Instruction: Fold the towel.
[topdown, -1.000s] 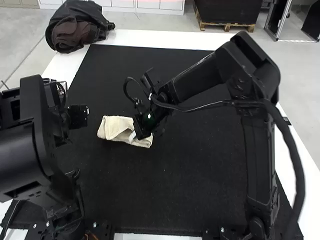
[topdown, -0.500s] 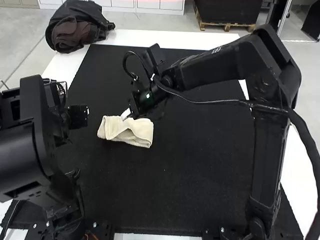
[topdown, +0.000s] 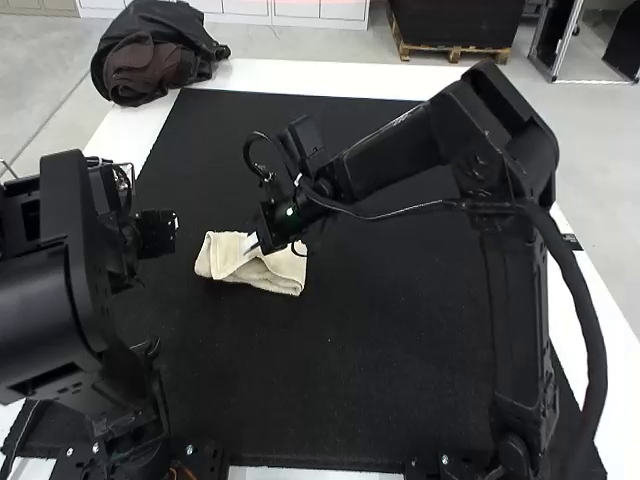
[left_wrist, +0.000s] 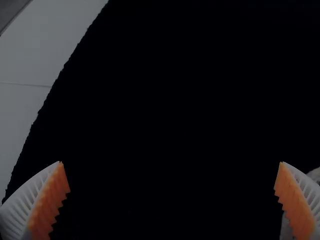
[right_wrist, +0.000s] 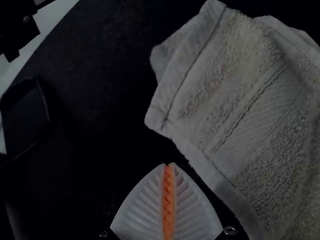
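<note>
You are looking at a cream terry towel (topdown: 268, 277), which is lying folded into a small, slightly uneven bundle on the left half of the black textured mat (topdown: 370, 350). In the right wrist view, you are seeing its stitched hem, a flat woven band and a corner where layers are overlapping.

The right gripper (topdown: 249, 243), with white ribbed fingers, is pointing down at the towel's far edge in the high view. In its own wrist view, the right gripper (right_wrist: 169, 165) is keeping its orange pads pressed together, with no cloth showing between them, and its tips are sitting near the hem; you cannot tell whether they are touching it.

The left gripper (topdown: 122, 258) is hanging above the mat, to the left of the towel. In its own wrist view, the left gripper (left_wrist: 171, 162) is holding its fingers wide apart, with only dark mat showing between them.

Farther out, the white tabletop (topdown: 330, 78) is bordering the mat, and the black jointed right arm (topdown: 400, 155) is reaching over it toward the towel.
</note>
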